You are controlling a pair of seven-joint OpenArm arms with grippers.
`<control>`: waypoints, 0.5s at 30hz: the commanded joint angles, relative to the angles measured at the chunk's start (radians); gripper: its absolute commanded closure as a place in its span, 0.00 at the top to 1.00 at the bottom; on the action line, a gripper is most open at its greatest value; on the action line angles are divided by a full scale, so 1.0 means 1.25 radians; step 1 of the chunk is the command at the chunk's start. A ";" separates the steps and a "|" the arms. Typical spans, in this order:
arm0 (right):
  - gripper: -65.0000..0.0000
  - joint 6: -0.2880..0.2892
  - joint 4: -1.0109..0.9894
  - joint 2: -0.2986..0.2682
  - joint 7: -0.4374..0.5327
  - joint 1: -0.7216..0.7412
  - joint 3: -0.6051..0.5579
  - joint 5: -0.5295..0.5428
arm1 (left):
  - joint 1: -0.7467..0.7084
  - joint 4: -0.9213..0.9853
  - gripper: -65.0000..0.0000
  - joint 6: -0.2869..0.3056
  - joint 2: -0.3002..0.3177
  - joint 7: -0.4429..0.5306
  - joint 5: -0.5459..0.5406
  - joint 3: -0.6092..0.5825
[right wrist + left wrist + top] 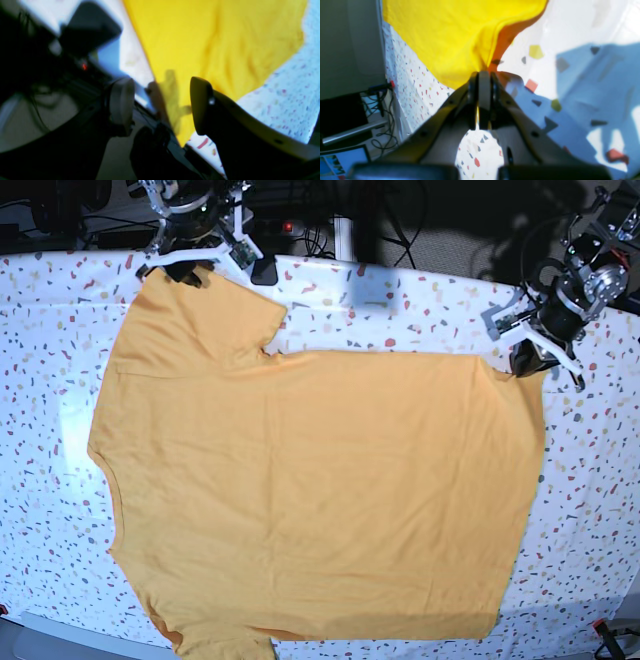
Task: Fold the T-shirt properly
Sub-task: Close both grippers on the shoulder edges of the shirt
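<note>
Your right gripper, jaws spread wide, sits at sleeve tip, far-left corner. T-shirt lies flat across speckled tablecloth. Your left gripper pinches T-shirt's far-right hem corner, jaws closed.

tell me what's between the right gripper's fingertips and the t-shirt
Nothing solid. In the right wrist view the right gripper stands open astride a corner of the T-shirt, only its shadow falling on the cloth between the pads.

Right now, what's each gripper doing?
Left gripper: shut on the T-shirt's corner.
Right gripper: open, jaws either side of a shirt corner, holding nothing.
</note>
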State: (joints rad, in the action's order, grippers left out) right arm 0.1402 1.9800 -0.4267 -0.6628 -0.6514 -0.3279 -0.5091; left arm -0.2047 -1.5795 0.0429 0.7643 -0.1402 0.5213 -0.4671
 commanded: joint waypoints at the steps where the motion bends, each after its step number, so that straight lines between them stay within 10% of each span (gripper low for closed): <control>1: 0.54 -0.003 -0.006 -0.004 0.008 0.007 0.002 -0.011 | 0.006 -0.014 0.00 -0.013 0.014 0.005 0.002 0.005; 15: 0.54 0.009 -0.017 -0.004 0.007 0.035 -0.018 -0.002 | 0.006 -0.014 0.00 -0.013 0.014 -0.016 0.002 0.005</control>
State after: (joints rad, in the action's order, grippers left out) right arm 0.1547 1.9533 -0.4259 -0.6624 -0.6144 -0.3542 -0.4953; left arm -0.2047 -1.5814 0.0441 0.7643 -0.1642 0.5228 -0.4667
